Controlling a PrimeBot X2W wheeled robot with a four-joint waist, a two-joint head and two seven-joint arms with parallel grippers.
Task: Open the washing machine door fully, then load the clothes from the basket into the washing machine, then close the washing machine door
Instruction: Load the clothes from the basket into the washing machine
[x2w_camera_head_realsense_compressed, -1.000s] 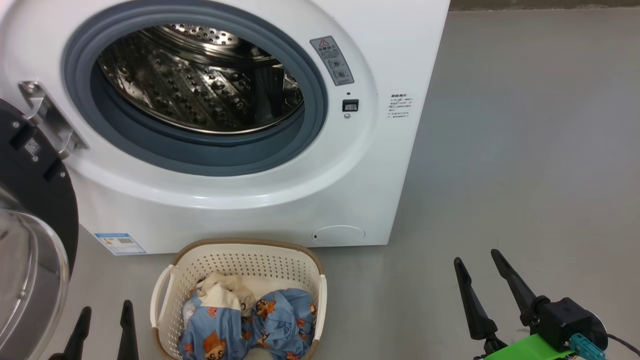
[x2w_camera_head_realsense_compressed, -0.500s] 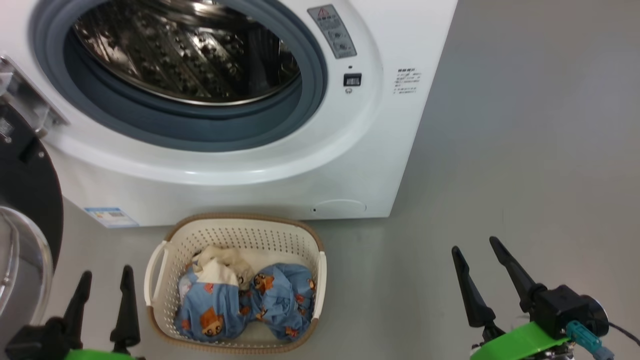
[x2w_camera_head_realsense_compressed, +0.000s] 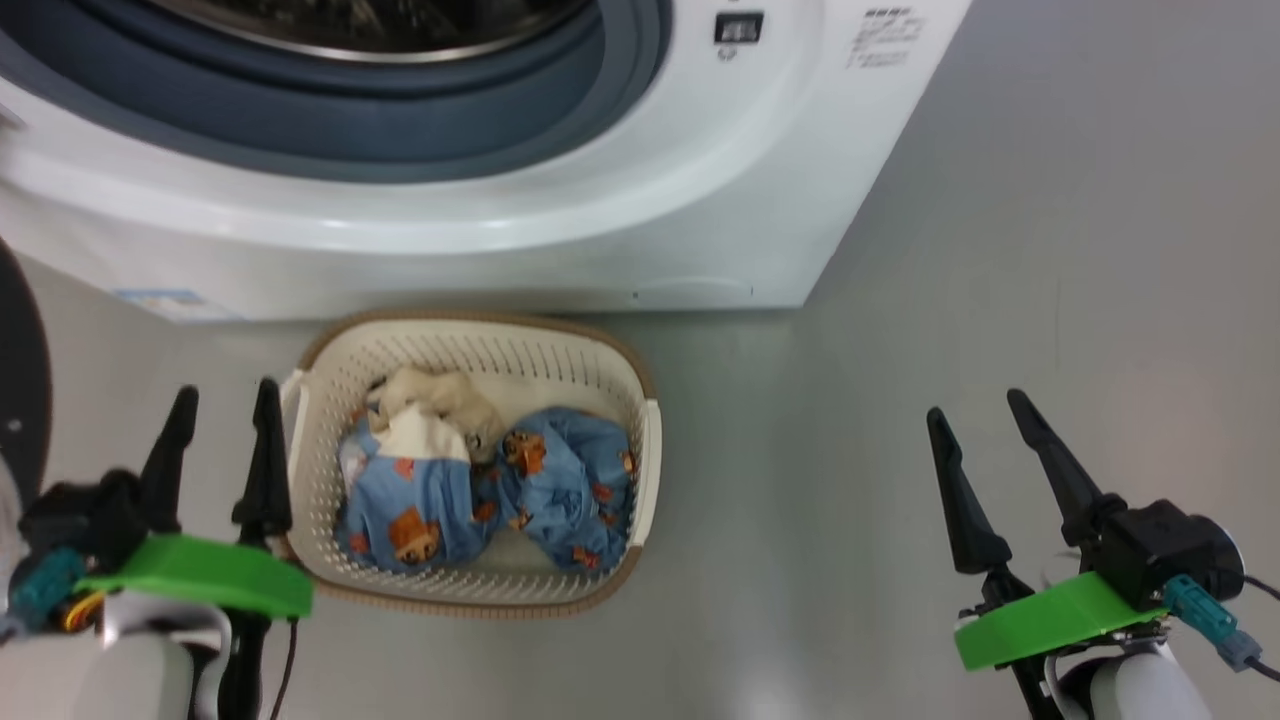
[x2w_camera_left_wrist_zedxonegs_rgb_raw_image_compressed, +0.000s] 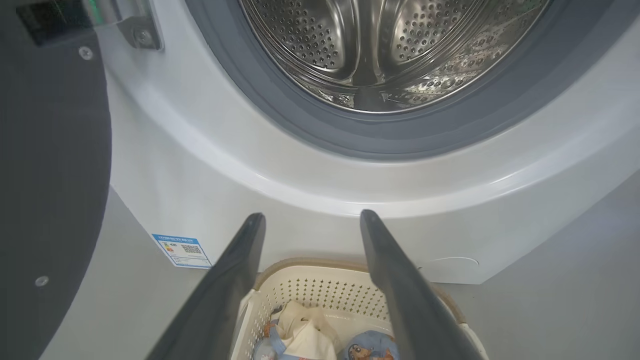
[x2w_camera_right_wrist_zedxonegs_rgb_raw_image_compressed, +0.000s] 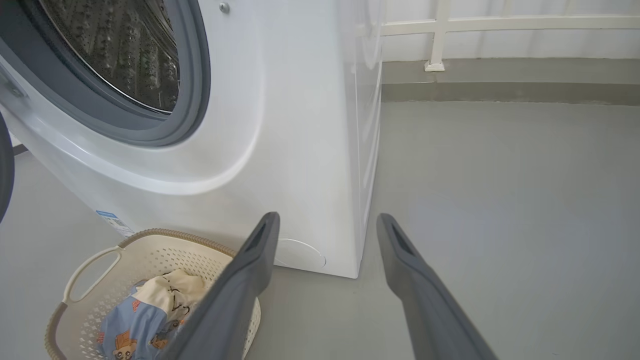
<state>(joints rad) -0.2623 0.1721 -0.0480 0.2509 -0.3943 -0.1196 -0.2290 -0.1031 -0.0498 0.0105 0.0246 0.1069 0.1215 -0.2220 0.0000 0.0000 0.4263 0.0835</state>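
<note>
Downward the head camera has tilted; the washing machine door (x2w_camera_left_wrist_zedxonegs_rgb_raw_image_compressed: 50, 175) stands open; clothes (x2w_camera_head_realsense_compressed: 560, 480) lie in the basket (x2w_camera_head_realsense_compressed: 640, 470), not yet loaded. Jaws wide and empty on left gripper (x2w_camera_head_realsense_compressed: 226, 390) and right gripper (x2w_camera_head_realsense_compressed: 975, 405).

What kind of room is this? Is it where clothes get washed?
Most likely a laundry spot, maybe a balcony or utility room. A big washing machine stands there, a basket of clothes sits before it, and the bare grey floor runs back to a white railing.

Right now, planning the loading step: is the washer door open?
Open: the door is swung aside, leaving the drum and gasket exposed.
</note>
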